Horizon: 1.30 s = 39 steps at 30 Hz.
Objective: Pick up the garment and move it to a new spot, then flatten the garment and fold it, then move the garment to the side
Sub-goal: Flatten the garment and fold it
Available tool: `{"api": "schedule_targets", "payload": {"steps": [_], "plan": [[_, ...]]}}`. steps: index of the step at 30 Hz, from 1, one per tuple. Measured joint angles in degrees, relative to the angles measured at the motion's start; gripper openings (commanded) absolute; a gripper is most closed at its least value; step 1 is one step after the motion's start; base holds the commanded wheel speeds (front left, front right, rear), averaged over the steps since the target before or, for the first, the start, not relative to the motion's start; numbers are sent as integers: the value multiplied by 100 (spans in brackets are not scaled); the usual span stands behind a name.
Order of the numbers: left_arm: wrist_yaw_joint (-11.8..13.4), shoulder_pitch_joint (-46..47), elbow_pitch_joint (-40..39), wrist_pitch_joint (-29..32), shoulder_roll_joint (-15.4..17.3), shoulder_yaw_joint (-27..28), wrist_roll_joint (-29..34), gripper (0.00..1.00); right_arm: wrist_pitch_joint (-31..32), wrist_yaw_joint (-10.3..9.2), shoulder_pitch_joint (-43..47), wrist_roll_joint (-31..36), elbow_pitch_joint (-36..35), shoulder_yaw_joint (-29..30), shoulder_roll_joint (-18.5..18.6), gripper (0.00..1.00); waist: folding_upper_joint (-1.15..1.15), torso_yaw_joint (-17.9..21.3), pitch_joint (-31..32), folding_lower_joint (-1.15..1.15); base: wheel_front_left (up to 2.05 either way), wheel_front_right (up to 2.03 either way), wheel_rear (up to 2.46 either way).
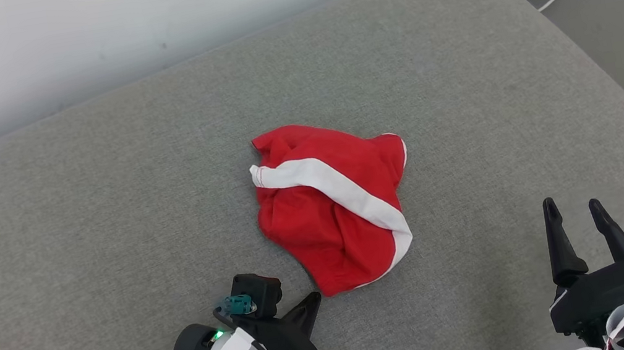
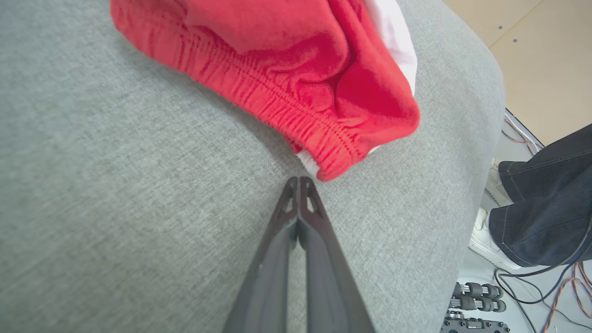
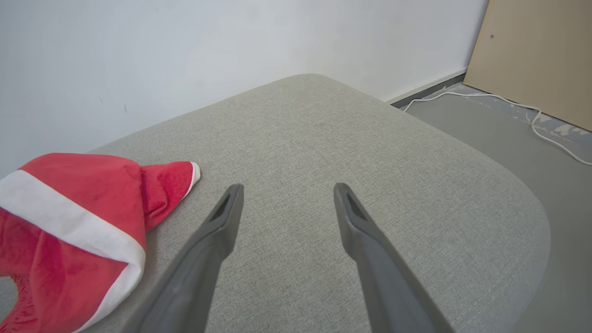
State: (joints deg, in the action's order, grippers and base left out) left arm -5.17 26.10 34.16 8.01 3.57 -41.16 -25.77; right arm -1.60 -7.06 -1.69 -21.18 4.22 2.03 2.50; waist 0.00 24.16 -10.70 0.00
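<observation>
Nearest you, your left gripper (image 2: 299,181) is clamped tight with nothing between the fingers, tips just short of the elastic hem of the red garment (image 1: 320,224). Your right gripper (image 1: 572,204) sits spread wide over bare cushion (image 1: 103,202), well off to the side. The garment's a crumpled heap mid-cushion, so by my read nothing's done yet: pickup, move, flatten, fold and shift aside are all left. White wall (image 1: 77,37) behind.
</observation>
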Motion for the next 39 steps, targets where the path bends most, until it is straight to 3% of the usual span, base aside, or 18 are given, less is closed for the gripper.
{"api": "schedule_targets", "payload": {"steps": [3,5,6,7,27,34,37,38,39], "plan": [[-43,12,37,-58,1,3,0,4,-1,0,1,-1,69,-7,-1,100,0,-56,46,0,0,0,0],[-47,12,103,-60,12,-24,2,71,-1,0,1,-1,113,-25,-1,100,0,-86,87,0,0,0,0],[-48,9,142,-83,16,-45,2,71,-1,0,1,-1,119,-42,0,100,0,-99,109,0,0,0,0],[-49,4,159,-99,15,-59,2,100,-1,0,1,-1,121,-59,0,100,0,-111,130,0,0,0,0],[-127,8,233,-410,-30,-188,-151,99,0,0,-2,-1,189,-192,-1,100,0,111,195,-1,0,0,0],[-141,20,246,-510,-40,-232,-209,83,-2,0,-1,-1,189,-168,-1,100,0,141,189,0,0,0,0],[-141,40,263,-549,-41,-246,-288,58,-11,0,-1,-1,189,-171,-1,100,0,147,188,0,0,0,0],[-141,47,271,-561,-41,-252,-323,46,-12,0,-1,-1,189,-172,-1,100,0,148,188,0,0,0,0],[-141,60,287,-563,-42,-257,-341,41,-12,0,-1,-1,192,-174,-1,100,0,149,188,0,0,0,0]]}}
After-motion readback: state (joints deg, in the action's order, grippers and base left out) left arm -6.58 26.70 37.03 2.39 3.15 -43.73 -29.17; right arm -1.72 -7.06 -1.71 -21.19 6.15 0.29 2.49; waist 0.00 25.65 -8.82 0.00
